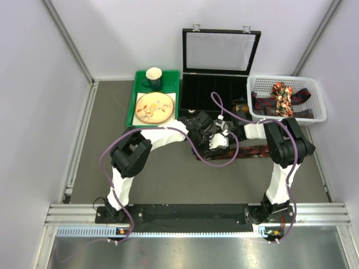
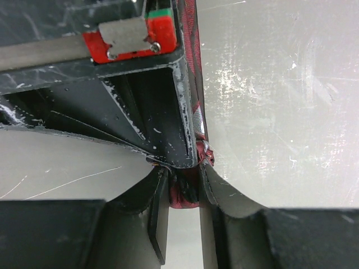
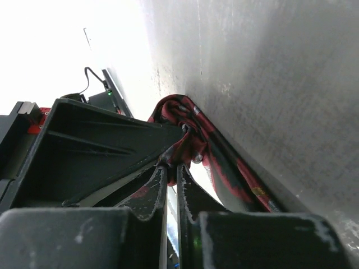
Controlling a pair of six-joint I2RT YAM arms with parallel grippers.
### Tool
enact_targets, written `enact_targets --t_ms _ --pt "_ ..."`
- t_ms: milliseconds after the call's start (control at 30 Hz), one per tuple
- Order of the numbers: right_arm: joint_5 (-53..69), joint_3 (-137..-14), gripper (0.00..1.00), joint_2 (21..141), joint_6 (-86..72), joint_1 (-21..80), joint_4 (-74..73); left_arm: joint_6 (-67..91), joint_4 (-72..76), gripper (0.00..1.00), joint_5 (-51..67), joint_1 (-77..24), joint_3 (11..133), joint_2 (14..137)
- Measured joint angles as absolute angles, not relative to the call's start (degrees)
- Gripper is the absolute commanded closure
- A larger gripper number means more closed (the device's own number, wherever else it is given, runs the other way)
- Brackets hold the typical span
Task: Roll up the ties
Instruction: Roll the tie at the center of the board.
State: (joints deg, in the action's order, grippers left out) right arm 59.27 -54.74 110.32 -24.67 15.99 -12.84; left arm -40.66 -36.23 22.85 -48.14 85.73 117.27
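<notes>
A dark red striped tie (image 1: 255, 150) lies flat on the table in front of the black box, running left to right. Both grippers meet at its left end. My left gripper (image 1: 208, 138) is shut on the bunched tie end, seen as red fabric (image 2: 187, 196) pinched between its fingers (image 2: 185, 185). My right gripper (image 1: 223, 139) is shut on the same folded end (image 3: 193, 140), its jaws (image 3: 173, 165) nearly touching. More ties fill the white basket (image 1: 314, 89): a red-orange floral one (image 1: 280, 96) and dark striped ones (image 1: 262, 104).
A black compartment box (image 1: 193, 95) with its lid raised stands just behind the grippers. A green tray (image 1: 134, 103) holds a patterned plate (image 1: 154, 107) and a dark mug (image 1: 153, 78). Grey walls enclose the table on the left, back and right.
</notes>
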Motion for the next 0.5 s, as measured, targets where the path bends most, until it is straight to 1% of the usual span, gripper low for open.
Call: enact_targets --t_ms 200,233,300,433,500 --pt "56.5 -55.0 1.0 110.3 -22.0 16.0 -14.7 -40.1 -35.1 0.5 23.3 -47.4 85.3 117.3" --pt "55.9 -55.2 1.0 110.3 -21.4 16.0 -15.2 -39.6 -34.3 0.46 23.8 -47.1 84.8 117.2" --pt "54.9 -55.2 1.0 110.1 -20.5 16.1 -16.0 -38.2 -31.9 0.41 25.8 -45.9 82.4 116.7" --pt "52.6 -55.2 1.0 109.1 -19.0 16.1 -16.7 -35.7 -23.2 0.17 30.1 -41.7 72.6 111.4" --pt "52.0 -55.2 1.0 108.8 -18.5 16.1 -17.2 -35.0 -19.7 0.14 31.6 -39.8 67.7 108.4"
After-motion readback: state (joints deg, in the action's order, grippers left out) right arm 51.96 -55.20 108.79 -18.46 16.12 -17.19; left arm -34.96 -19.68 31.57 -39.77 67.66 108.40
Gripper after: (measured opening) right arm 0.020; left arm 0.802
